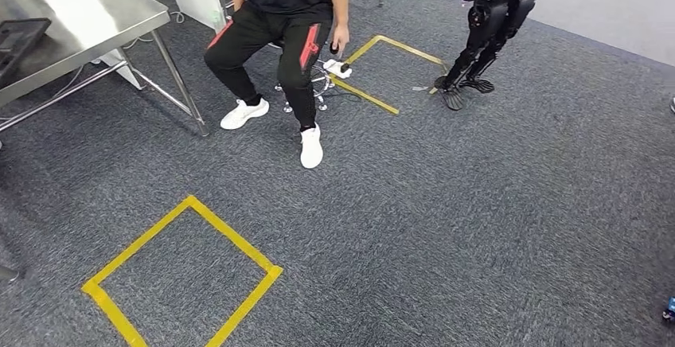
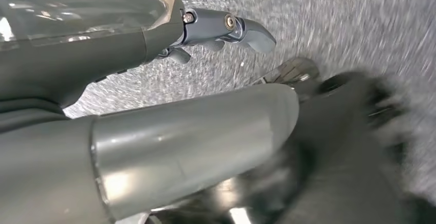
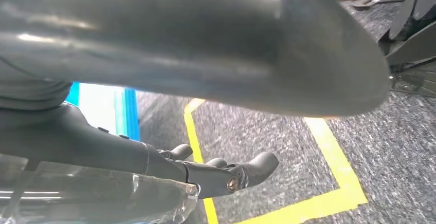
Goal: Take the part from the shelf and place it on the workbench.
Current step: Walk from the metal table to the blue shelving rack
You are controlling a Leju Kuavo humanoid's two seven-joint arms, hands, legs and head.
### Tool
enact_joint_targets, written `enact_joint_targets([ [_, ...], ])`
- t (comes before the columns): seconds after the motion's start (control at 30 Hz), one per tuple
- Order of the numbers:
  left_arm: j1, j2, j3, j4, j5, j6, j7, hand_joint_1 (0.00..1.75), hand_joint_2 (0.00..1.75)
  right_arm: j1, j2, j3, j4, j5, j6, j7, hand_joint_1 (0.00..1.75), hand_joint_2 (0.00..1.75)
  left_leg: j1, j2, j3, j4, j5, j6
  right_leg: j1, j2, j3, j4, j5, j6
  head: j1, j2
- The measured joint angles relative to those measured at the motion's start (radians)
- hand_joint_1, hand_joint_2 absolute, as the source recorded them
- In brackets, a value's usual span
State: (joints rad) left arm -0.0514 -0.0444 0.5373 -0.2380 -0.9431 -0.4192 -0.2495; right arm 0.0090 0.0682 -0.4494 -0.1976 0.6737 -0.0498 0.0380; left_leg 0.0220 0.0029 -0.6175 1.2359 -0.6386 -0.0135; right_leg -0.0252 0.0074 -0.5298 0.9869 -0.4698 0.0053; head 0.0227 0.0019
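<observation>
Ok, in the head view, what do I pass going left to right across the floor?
Metal table → yellow tape square → seated person → second tape square → another standing black robot.

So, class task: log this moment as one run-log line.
phase: walking, no part held | left hand: empty | right hand: empty | ahead: yellow tape square, seated person, metal table

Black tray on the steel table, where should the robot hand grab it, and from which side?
Probably by what looks like a rim along the tray's near edge, coming from the table's front side. The tray lies flat and close to that edge, so a flat top offers no hold, and open carpet lies in front. Its left end is cut off by the picture, so that end cannot be judged.
</observation>
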Motion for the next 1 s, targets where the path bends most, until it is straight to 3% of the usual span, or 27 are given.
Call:
enact_joint_targets([
  [0.03,0.001,0.002,0.0,0.0,-0.001,-0.001,0.0,0.0,0.0,0.001,0.004,-0.002,0.0,-0.001,-0.001,0.0,0.0,0.0,0.0,-0.004,-0.02,0.039,-0.006,-0.001,0.002,0.014,-0.001,0.001,0.001,-0.001,0.0,0.0],
  [0.07,0.001,0.004,0.0,0.0,-0.001,-0.003,0.0,0.0,0.0,0.002,0.007,-0.004,0.0,-0.002,-0.002,0.0,0.0,0.0,0.0,-0.005,-0.023,0.04,0.009,0.0,0.003,0.027,0.0,0.002,0.001,-0.001,0.0,0.0],
  [0.13,-0.001,0.007,0.0,0.0,-0.001,-0.002,0.0,0.0,0.0,0.003,0.013,-0.007,0.0,-0.004,-0.004,0.0,0.0,0.0,0.004,-0.02,0.022,-0.066,0.084,0.002,0.003,0.055,0.001,0.007,0.0,0.0,0.0,0.0],
  [0.2,-0.001,0.011,0.0,0.0,-0.001,-0.001,0.0,0.0,0.0,0.001,0.018,-0.009,0.0,-0.005,-0.004,0.0,0.0,0.0,0.008,-0.061,0.072,-0.183,0.131,0.006,0.007,0.081,-0.005,0.016,-0.002,0.007,0.0,0.0],
  [0.27,-0.005,0.013,0.0,0.0,-0.004,0.0,0.0,0.0,0.0,0.0,0.022,-0.011,0.0,-0.006,-0.004,-0.001,0.0,0.0,0.004,-0.077,0.084,-0.216,0.132,0.014,0.009,0.101,-0.021,0.019,0.0,0.021,0.0,0.0],
  [0.33,-0.013,0.015,-0.001,-0.002,-0.005,0.0,0.001,0.0,0.0,0.003,0.026,-0.014,0.0,-0.003,-0.005,-0.002,0.0,0.0,-0.001,-0.055,0.084,-0.223,0.139,0.029,0.006,0.112,-0.034,0.019,0.004,0.036,-0.001,0.0],
  [0.4,-0.02,0.017,-0.001,-0.005,0.003,0.001,-0.002,0.0,0.0,0.004,0.032,-0.016,-0.002,0.005,-0.01,-0.005,0.0,0.0,0.001,-0.031,0.084,-0.232,0.149,0.046,0.008,0.075,-0.057,0.063,-0.019,0.04,0.003,0.0],
  [0.47,-0.021,0.018,0.002,-0.007,0.02,0.002,-0.008,0.0,0.0,0.003,0.037,-0.016,-0.006,0.021,-0.018,-0.014,0.0,0.0,-0.001,-0.003,0.082,-0.235,0.152,0.053,0.008,0.023,-0.116,0.18,-0.078,0.033,0.009,0.0],
  [0.53,-0.019,0.019,0.008,-0.008,0.04,0.003,-0.016,0.0,0.0,0.006,0.037,-0.016,-0.012,0.042,-0.024,-0.023,0.0,0.0,-0.004,0.028,0.079,-0.235,0.152,0.053,0.006,0.007,-0.166,0.289,-0.12,0.037,0.011,0.0],
  [0.57,-0.018,0.018,0.014,-0.008,0.049,0.003,-0.021,0.0,0.0,0.008,0.036,-0.016,-0.015,0.054,-0.025,-0.026,0.0,0.0,-0.004,0.042,0.078,-0.235,0.152,0.053,0.005,0.003,-0.166,0.298,-0.12,0.043,0.011,0.0],
  [0.6,-0.016,0.017,0.02,-0.008,0.057,0.003,-0.024,0.0,0.0,0.01,0.033,-0.016,-0.018,0.066,-0.026,-0.028,0.0,0.0,-0.004,0.055,0.078,-0.235,0.152,0.052,0.003,-0.002,-0.145,0.266,-0.106,0.052,0.011,0.0],
  [0.67,-0.01,0.015,0.032,-0.008,0.068,0.003,-0.031,0.0,0.0,0.01,0.026,-0.016,-0.023,0.085,-0.025,-0.032,0.0,0.0,-0.005,0.079,0.081,-0.234,0.149,0.046,0.001,-0.036,-0.065,0.126,-0.058,0.065,0.012,0.0],
  [0.73,-0.003,0.015,0.042,-0.008,0.068,0.003,-0.037,0.0,0.0,0.005,0.023,-0.016,-0.027,0.095,-0.019,-0.037,0.0,0.0,-0.009,0.099,0.088,-0.232,0.143,0.034,0.005,-0.07,-0.014,0.027,-0.025,0.058,0.01,0.0],
  [0.77,0.0,0.017,0.046,-0.008,0.065,0.003,-0.04,0.0,0.0,0.003,0.022,-0.016,-0.028,0.097,-0.015,-0.04,0.0,0.0,-0.011,0.108,0.092,-0.232,0.141,0.027,0.009,-0.075,-0.01,0.015,-0.019,0.048,0.009,0.0],
  [0.83,-0.002,0.018,0.051,-0.009,0.06,0.003,-0.043,0.0,0.0,0.001,0.021,-0.017,-0.028,0.102,-0.005,-0.042,0.0,0.0,-0.009,0.122,0.099,-0.233,0.138,0.014,0.007,-0.055,-0.011,0.015,-0.014,0.03,0.006,0.0],
  [0.9,-0.006,0.017,0.055,-0.011,0.054,0.003,-0.046,0.0,0.0,0.001,0.02,-0.019,-0.028,0.108,0.004,-0.045,0.0,0.0,-0.002,0.087,0.09,-0.203,0.11,0.004,0.0,-0.037,-0.007,0.011,-0.007,0.013,0.004,0.0],
  [0.97,-0.008,0.017,0.057,-0.012,0.046,0.002,-0.043,0.0,0.0,-0.001,0.02,-0.02,-0.028,0.112,0.01,-0.052,0.0,0.0,0.001,0.025,0.044,-0.096,0.042,-0.001,-0.002,-0.017,-0.008,0.011,-0.001,0.002,0.001,0.0],
  [1.0,-0.007,0.017,0.058,-0.012,0.044,0.002,-0.04,0.0,0.0,-0.001,0.02,-0.021,-0.028,0.112,0.01,-0.055,0.0,0.0,0.001,0.007,0.011,-0.026,0.009,-0.002,0.0,-0.004,-0.01,0.011,0.0,-0.002,0.0,0.0],
])
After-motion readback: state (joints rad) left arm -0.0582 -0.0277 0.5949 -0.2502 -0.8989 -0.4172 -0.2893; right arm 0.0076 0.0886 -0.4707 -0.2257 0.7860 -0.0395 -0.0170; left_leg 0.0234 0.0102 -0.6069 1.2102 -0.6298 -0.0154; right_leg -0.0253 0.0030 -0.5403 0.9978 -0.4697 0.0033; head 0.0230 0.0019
